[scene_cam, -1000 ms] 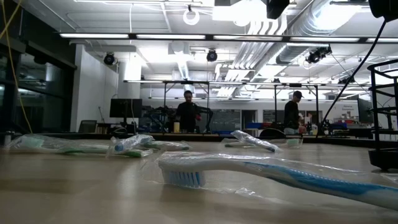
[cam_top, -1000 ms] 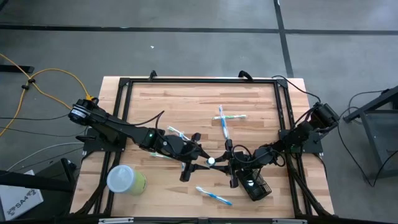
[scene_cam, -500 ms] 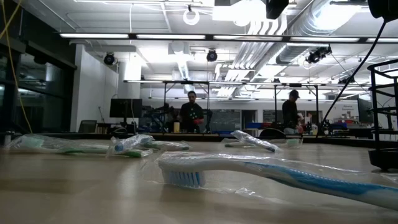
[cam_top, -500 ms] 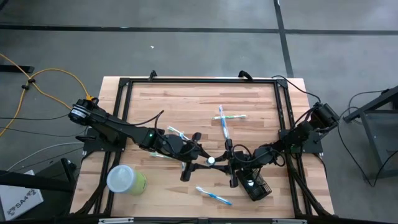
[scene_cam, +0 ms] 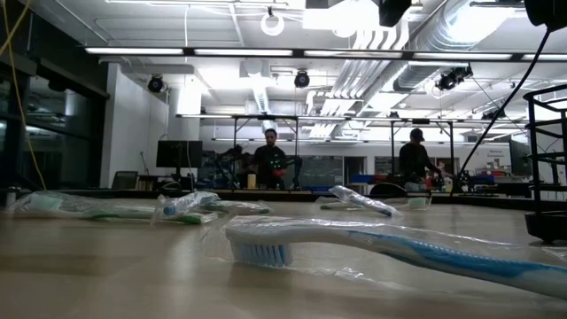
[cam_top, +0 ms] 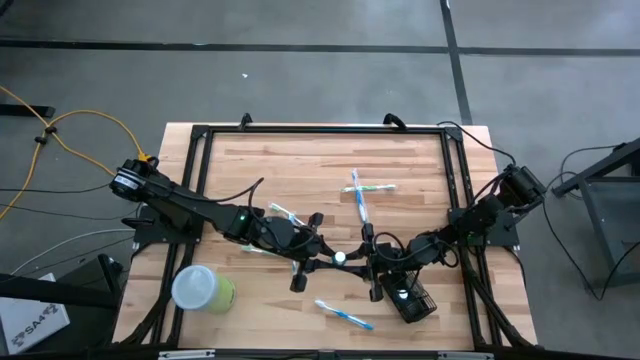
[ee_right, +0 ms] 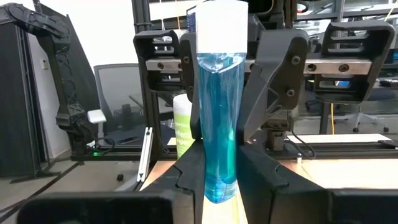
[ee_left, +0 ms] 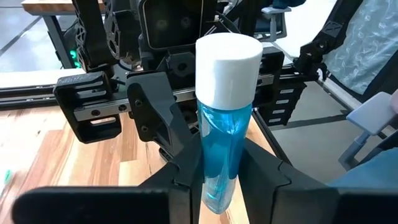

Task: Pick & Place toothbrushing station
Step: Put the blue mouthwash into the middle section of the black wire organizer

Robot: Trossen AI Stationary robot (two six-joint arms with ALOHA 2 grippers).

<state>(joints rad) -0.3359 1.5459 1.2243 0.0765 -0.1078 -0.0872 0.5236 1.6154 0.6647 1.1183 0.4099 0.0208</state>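
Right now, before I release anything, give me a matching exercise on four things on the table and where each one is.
Things:
1. blue tube
2. lime-green cup
3. black mesh holder
4. crossed toothbrushes

Places:
A. standing on the left arm's side of the table, clear of both arms
B. lying flat on bare wood, above the arms in the high view
C. gripped between the left pincer and the right pincer at mid-table
D. on the right arm's side, just below that arm in the high view

Pairs: 1-C, 2-A, 3-D, 4-B
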